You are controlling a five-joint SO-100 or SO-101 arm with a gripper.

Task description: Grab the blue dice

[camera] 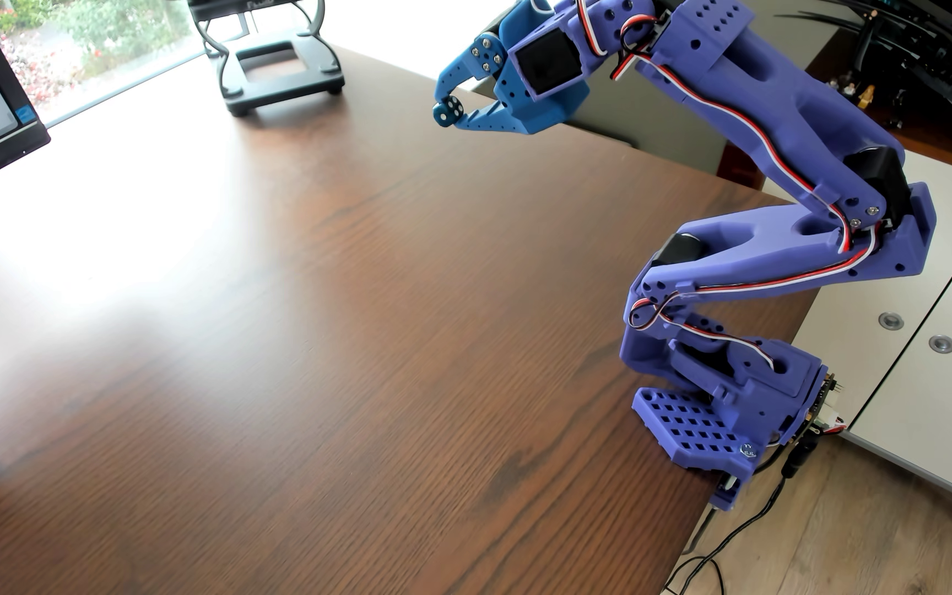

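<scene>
Our gripper (pixel 446 114) pinches the blue dice (pixel 448 111) at its very tips, the curved upper jaw hooking over it and the flat lower jaw bearing it from beneath; we judge the cube held well above the table (pixel 290 320), clear of the wood, so the grab looks done; the arm (pixel 777 131) folds back to its base (pixel 714 423), clamped at the table's near right edge; a black stand (pixel 282 68) sits well apart at the far side.

Purple printed arm (pixel 794 114), lighter blue end effector (pixel 446 114) (silver screws), red-white-black cables, perforated base.
</scene>
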